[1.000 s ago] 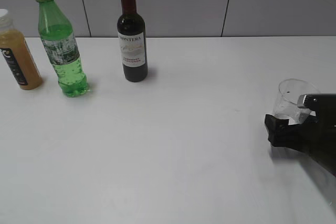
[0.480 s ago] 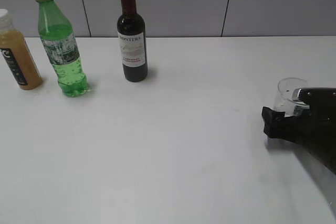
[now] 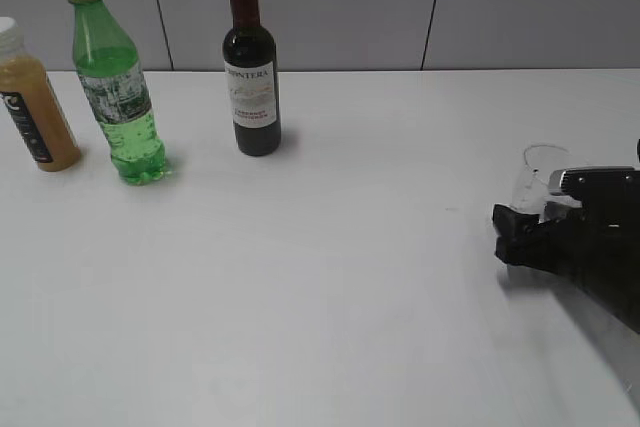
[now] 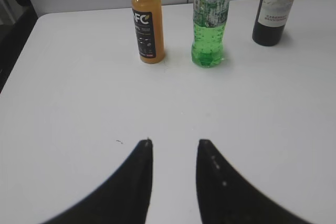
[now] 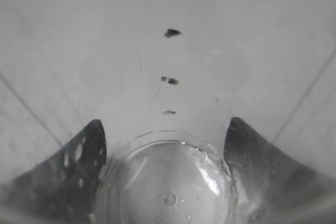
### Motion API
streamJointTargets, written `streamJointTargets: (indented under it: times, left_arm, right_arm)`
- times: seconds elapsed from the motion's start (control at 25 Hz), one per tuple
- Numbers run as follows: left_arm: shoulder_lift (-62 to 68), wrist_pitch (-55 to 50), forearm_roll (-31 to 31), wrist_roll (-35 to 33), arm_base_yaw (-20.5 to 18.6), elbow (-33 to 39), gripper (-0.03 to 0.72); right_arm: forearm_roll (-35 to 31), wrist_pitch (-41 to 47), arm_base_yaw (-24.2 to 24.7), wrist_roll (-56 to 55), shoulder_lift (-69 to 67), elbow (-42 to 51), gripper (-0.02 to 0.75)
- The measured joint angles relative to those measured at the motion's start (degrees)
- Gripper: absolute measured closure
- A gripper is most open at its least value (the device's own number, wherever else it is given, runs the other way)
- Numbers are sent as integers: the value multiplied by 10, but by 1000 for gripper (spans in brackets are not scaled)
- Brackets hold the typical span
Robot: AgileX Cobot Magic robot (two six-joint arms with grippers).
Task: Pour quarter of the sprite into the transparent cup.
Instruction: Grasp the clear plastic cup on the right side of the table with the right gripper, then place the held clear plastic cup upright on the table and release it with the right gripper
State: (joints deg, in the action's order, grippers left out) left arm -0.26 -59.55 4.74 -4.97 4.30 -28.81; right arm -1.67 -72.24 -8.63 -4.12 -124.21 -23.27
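Note:
The sprite point(image 3: 118, 87) is a green bottle with a green cap, standing upright at the back left; it also shows in the left wrist view point(image 4: 211, 19). The transparent cup point(image 3: 535, 177) is at the right edge, held in my right gripper point(image 3: 535, 209). The right wrist view looks down into the cup point(image 5: 168, 182), with the gripper point(image 5: 167, 129) shut on it and a dark finger on each side of its base. A few droplets lie on the cup's bottom. My left gripper point(image 4: 174, 142) is open and empty above bare table, well in front of the bottles.
A dark wine bottle with a red cap point(image 3: 250, 67) stands to the right of the sprite. An orange juice bottle with a white cap point(image 3: 35, 107) stands to its left at the table's left edge. A grey wall runs behind the white table point(image 3: 330, 277).
My right gripper has shifted a little to the left with the cup in it, and the arm now hides more of the cup. The bottles have not moved.

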Motion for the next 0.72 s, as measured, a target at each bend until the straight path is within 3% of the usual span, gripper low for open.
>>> streamJointTargets:
  times: [0.24,0.72]
  left_arm:
    - [0,0,0,0,0,0,460]
    - [0,0,0,0,0,0,460]
  right_arm:
    - [102,20,0,8,19,4,210]
    - [417,25,-21,10,48,-49,213]
